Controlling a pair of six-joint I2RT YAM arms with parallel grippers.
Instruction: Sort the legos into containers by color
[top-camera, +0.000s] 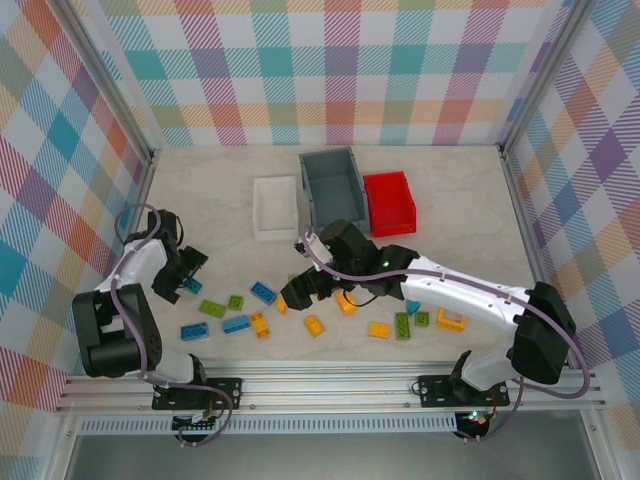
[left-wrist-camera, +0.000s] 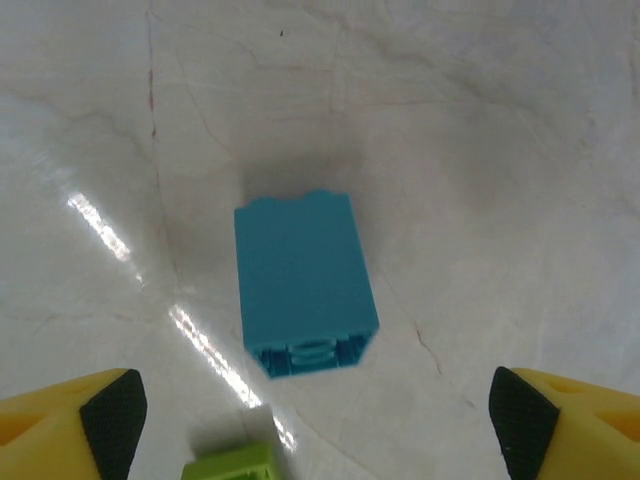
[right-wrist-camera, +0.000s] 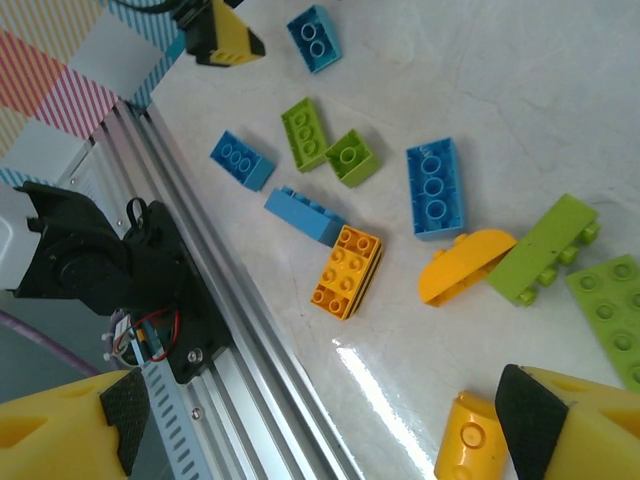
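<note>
Legos (top-camera: 263, 292) lay scattered in a loose band across the near part of the desk (top-camera: 450, 200), between the two arms. Behind them stood the white tray (top-camera: 275, 207), then the grey bin (top-camera: 332, 185) with the red bin (top-camera: 390, 200) just beside it.

The left hand (top-camera: 188, 280) hung low at the left end of the band, its fingers (left-wrist-camera: 112, 420) spread wide. In the left wrist view a teal brick (left-wrist-camera: 305, 285) lay on the desk ahead of the fingertips, untouched. A green brick (left-wrist-camera: 232, 463) sat close in at the bottom edge.

The right hand (top-camera: 295, 296) was stretched to the middle of the band, also spread and holding nothing. Crowded beneath it in the right wrist view were an orange brick (right-wrist-camera: 347, 270), a yellow arch (right-wrist-camera: 465, 280), a long blue brick (right-wrist-camera: 434, 187) and a green bar (right-wrist-camera: 545, 248); the arch and the bar touched. Seen from above, the right arm (top-camera: 470, 295) crossed over the right side of the band, partly covering a brick there.
</note>
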